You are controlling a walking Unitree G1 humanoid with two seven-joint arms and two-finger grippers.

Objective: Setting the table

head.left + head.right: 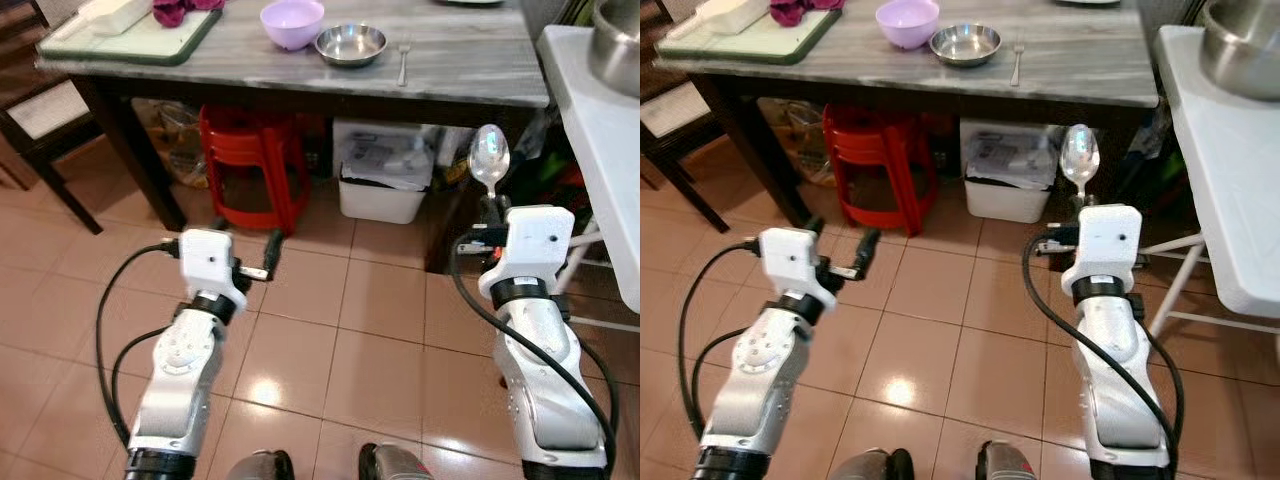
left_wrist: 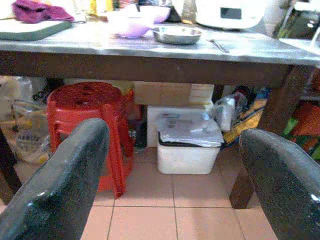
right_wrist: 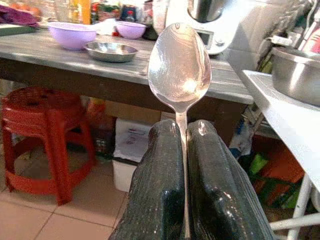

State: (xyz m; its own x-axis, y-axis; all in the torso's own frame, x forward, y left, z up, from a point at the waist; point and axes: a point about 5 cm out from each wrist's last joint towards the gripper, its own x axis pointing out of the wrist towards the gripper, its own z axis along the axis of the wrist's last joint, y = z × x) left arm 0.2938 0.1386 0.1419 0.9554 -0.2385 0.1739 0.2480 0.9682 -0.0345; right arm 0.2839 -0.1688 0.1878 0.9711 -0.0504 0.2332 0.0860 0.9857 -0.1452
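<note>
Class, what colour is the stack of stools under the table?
Red. The stools show best in the left wrist view, under the table.

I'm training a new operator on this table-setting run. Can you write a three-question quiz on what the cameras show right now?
1. True or false: the right gripper is shut on the spoon, bowl end up.
2. Which lies nearest the fork on the table? A) purple bowl B) steel bowl C) green board
3. Fill in: the left gripper is ____, holding nothing.

Key
1. True: both fingers pinch the handle.
2. B: the steel bowl sits just beside the fork, and the purple bowl and green board lie further off.
3. Open.
</note>
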